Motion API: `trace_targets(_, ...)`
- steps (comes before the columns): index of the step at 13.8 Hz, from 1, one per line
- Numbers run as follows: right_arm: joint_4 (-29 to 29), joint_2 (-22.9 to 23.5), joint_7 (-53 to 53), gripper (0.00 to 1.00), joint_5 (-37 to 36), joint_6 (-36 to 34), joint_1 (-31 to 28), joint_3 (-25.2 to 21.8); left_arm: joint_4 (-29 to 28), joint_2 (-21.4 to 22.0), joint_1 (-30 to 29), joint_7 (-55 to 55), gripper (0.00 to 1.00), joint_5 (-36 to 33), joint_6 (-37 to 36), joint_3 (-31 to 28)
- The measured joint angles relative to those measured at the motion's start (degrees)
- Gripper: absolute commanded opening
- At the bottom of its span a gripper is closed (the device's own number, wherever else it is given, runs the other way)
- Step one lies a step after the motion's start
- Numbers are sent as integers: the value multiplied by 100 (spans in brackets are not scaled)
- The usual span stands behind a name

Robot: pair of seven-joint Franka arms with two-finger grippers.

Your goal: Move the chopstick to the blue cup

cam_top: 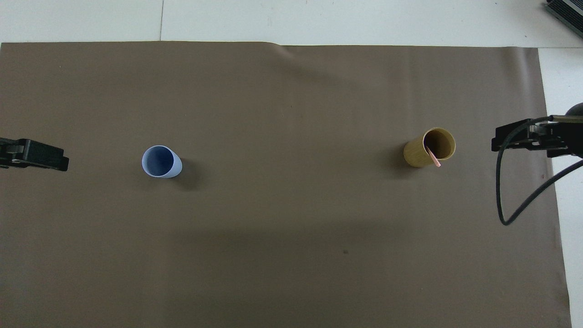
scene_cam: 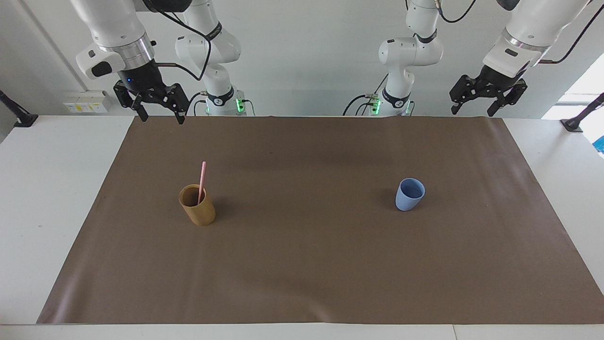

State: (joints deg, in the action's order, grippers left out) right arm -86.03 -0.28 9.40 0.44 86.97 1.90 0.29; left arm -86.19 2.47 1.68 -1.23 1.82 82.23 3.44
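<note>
While the thin pale-pink chopstick point(scene_cam: 202, 181) stands leaning in the tan-brown cylindrical cup point(scene_cam: 197, 205), both tools hang released.
Right tool point(scene_cam: 158, 112) and left tool point(scene_cam: 473, 110) wait above the tabletop's right and left ends; the small light-blue plastic cup point(scene_cam: 409, 194) sits well apart. Light, stiff, probably slick: pinch its exposed upper end.

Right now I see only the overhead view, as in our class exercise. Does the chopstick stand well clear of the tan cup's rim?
Observer: Yes. In the facing view the chopstick leans on the tan cup's rim, its upper part rising well above it.
Operator: Is the right gripper down at table height?
Observer: No. The right gripper hangs raised above the table, open and empty.
Operator: And the left?
Observer: The left gripper hangs raised too, open and empty, at the blue cup's end.
</note>
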Motion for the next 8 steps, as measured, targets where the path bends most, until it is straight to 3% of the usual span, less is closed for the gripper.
trace_targets(8,0,0,0,100,0,-23,0,-2,0,2,-36,0,100,0,0,-21)
